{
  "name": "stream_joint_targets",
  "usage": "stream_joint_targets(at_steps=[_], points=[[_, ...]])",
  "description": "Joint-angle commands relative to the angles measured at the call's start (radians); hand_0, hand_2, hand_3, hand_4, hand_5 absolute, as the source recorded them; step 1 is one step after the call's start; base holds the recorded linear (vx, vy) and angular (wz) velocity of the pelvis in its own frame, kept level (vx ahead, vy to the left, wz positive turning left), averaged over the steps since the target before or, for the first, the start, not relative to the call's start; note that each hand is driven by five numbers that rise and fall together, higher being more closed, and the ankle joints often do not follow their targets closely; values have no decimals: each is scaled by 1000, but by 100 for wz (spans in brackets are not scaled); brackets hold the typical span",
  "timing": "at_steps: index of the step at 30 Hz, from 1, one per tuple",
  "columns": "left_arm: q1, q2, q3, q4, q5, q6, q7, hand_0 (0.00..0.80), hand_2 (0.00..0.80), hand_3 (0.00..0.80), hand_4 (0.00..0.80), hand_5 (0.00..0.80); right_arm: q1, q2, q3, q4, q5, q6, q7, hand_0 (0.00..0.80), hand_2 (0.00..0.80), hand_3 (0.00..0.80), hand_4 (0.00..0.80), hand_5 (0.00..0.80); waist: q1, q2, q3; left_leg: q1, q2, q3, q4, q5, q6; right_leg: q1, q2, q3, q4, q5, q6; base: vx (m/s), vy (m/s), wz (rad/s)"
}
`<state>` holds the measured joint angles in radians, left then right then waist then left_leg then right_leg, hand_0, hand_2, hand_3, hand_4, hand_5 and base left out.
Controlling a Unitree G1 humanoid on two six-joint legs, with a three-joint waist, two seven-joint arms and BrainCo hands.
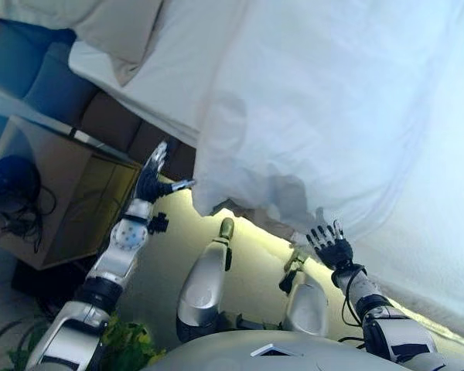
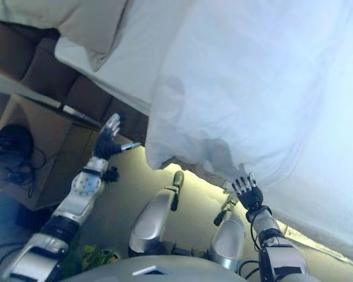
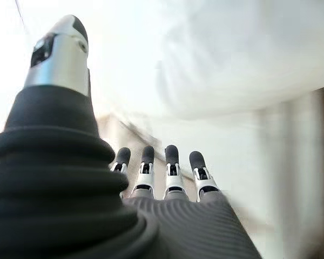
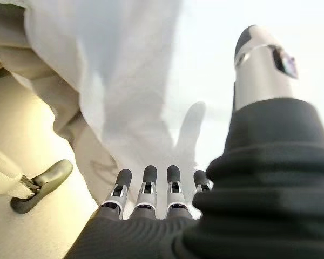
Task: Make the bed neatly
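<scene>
A white duvet (image 1: 332,116) covers the bed and hangs over its near side, with a loose corner drooping toward the floor (image 1: 240,189). A white pillow (image 1: 116,31) lies at the head end, upper left. My left hand (image 1: 153,176) is open, fingers straight, held up beside the bed's dark side just left of the hanging corner, touching nothing. My right hand (image 1: 329,246) is open, fingers spread, just below the duvet's hanging edge, holding nothing. The right wrist view shows the duvet (image 4: 124,81) close in front of the straight fingers (image 4: 146,186).
A wooden bedside cabinet (image 1: 69,193) stands at the left with a dark round object and cables (image 1: 11,189) on top. A dark brown padded headboard (image 1: 31,69) is behind it. Pale floor (image 1: 247,263) lies between me and the bed. A green plant (image 1: 127,340) is at lower left.
</scene>
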<state>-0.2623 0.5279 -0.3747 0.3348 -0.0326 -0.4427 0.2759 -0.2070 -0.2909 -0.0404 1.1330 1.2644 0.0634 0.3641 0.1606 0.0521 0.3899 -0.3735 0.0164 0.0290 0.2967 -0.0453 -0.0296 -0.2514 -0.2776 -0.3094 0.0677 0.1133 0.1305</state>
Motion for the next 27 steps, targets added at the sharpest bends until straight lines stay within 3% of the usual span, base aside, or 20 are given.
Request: stream_joint_targets(at_steps=[1,7,13,19,27], points=[[-110,-4,-18,-46,254,-30,186,0,0,0,0,0,33,-28,23,-62,55,-16,11,0,0,0,0,0,-51,-11,8,-86,41,-7,10,84,-66,82,-30,28,71,-63,63,-53,-70,-22],[-271,-22,-102,9,511,63,342,0,0,0,0,0,21,-18,55,-105,63,-33,-14,0,0,0,0,0,-118,-40,40,-111,71,25,8,97,-74,23,-15,63,65,-45,70,-70,-38,-30],[-371,-80,-166,58,562,146,354,0,0,0,0,0,3,-15,77,-143,79,-66,-49,0,0,0,0,0,-171,-56,86,-148,80,45,29,101,-72,-55,-8,88,86,-28,68,-60,-3,-22],[-391,-107,-185,118,657,225,432,0,0,0,0,0,7,-28,67,-241,93,-131,-93,0,0,0,0,0,-219,-72,130,-209,90,62,111,65,-66,-159,-4,127,161,-39,59,-35,40,-23],[-411,-69,-192,176,798,372,509,0,0,0,0,0,78,-41,81,-485,184,-191,-33,0,0,0,0,0,-269,-117,130,-337,110,76,189,37,-50,-346,9,168,254,-50,50,-24,22,-12]])
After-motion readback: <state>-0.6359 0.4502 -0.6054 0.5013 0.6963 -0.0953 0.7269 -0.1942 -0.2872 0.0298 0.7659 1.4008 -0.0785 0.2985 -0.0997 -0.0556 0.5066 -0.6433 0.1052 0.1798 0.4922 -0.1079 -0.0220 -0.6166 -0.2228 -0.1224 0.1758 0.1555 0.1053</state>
